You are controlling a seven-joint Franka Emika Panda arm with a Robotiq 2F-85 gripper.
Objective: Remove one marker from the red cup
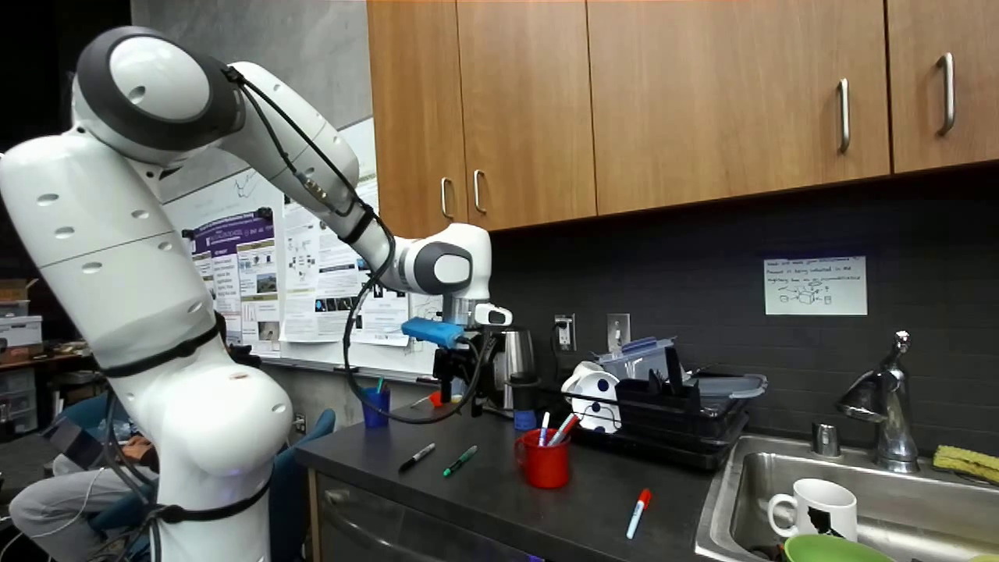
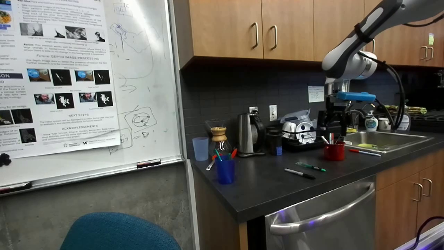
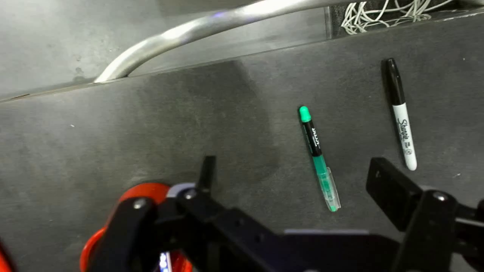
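Red cup (image 1: 544, 462): 1, upright on the dark counter (image 2: 256, 189), near the dish rack (image 1: 671, 425). Markers (image 1: 544, 429) in it: at least 2, ends above the rim; they overlap, exact count unclear.

Gripper (image 3: 295, 172): 1, above the counter. Fingers (image 3: 393, 192) wide apart; in the wrist view only the counter and a green pen (image 3: 319, 158) lying on it show through the gap. One finger partly covers the cup in that view; in an exterior view the gripper hangs apart from the cup.

Loose on the counter: 3, lying flat, well separated. The green pen and 1 black-capped marker (image 3: 401, 113) lie near each other on one side of the cup; 1 red-capped marker (image 1: 638, 515) lies on the other side, toward the sink (image 1: 726, 499).

Farther out: 1 dark blue cup (image 2: 225, 172) holding several items, number unclear; 1 pale blue cup (image 2: 200, 149); 1 kettle (image 2: 245, 133). In the sink: 1 white mug (image 1: 823, 499), 1 green dish (image 1: 835, 549).
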